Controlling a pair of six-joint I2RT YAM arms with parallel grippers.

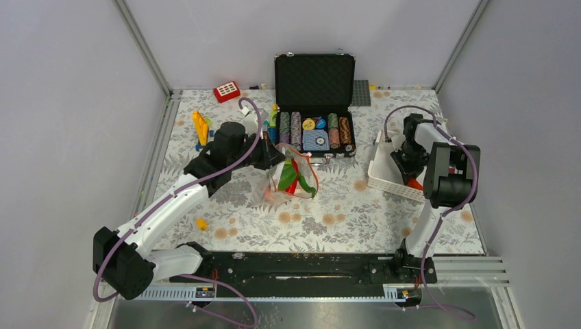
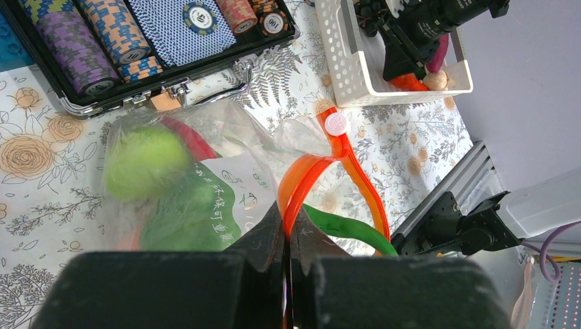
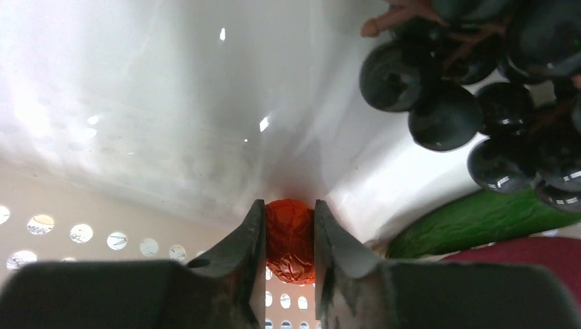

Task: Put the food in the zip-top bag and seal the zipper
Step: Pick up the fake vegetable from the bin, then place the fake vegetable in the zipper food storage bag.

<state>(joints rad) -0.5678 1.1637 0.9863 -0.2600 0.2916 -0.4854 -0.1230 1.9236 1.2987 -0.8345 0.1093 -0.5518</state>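
Top view: you're mid-loading, and the seal isn't started. The left pincer [image 1: 277, 158] is at the mouth of the zip-top bag [image 1: 273, 192], which lies mid-desk [image 1: 342, 219] with green and red food [image 1: 290, 177] inside. The right pincer [image 1: 411, 173] is down in the white basket [image 1: 385, 177]. Neither grip is readable here.

Left wrist: the left pincer is pinched together on the zipper [image 2: 360, 185], with the strip looped open. A green piece [image 2: 146, 162] is blurred behind the film. How wide the mouth gapes is hard to judge.

Right wrist: the right pincer is clamped on a red-orange piece [image 3: 291, 243] by the basket wall, with grapes [image 3: 438, 103] and a cucumber [image 3: 473, 219] beside it. The piece's sides are hidden by the fingers, so its shape is unclear.

Next, probably: lift it clear of the wall, carry it across and drop it through the loop. For that you need the left hold steady and the mouth open.
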